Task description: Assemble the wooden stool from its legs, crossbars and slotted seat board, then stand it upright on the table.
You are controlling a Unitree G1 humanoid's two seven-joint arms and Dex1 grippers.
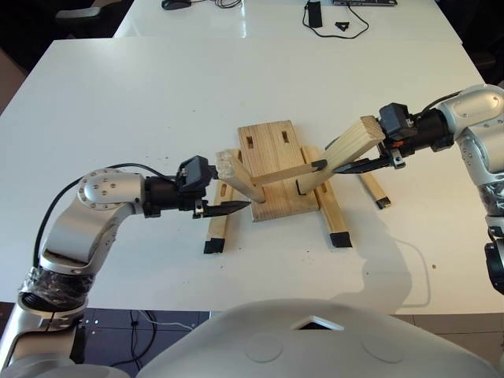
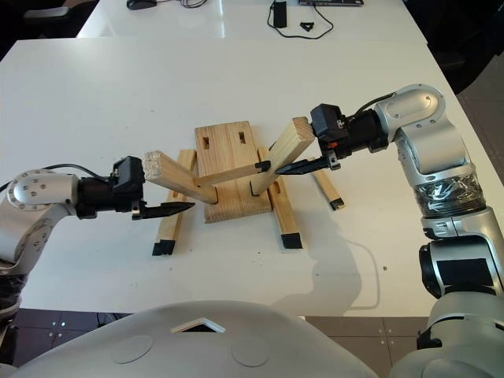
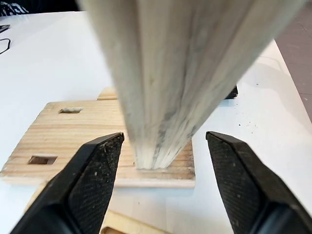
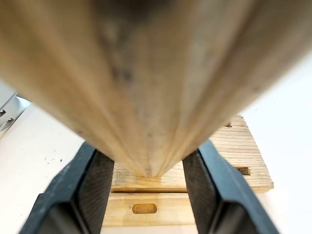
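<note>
White tabletop (image 1: 157, 94) held flat pale slotted wooden seat board (image 1: 272, 146); left gripper (image 3: 165, 141) gaped loose around tilted pale square wooden left leg (image 1: 239, 177), right gripper (image 4: 147, 146) pinched right leg (image 1: 350, 148), so the splayed legs risked levering out of their slots.

White table (image 1: 118, 102). Slotted seat board (image 1: 268, 146) lies flat at its centre, two slots open on the far half. Two legs stand tilted in the near half: left leg (image 1: 240, 179) leans out leftward, right leg (image 1: 350, 146) leans out rightward. Crossbar (image 1: 283, 173) spans between them. Left gripper (image 1: 228, 209) is raised, just beside the left leg's upper end. Right gripper (image 1: 366, 165) holds the right leg's raised end. Three black-tipped loose bars lie flat by the board: one left (image 1: 217, 224), two right (image 1: 332, 214) (image 1: 375, 189).
</note>
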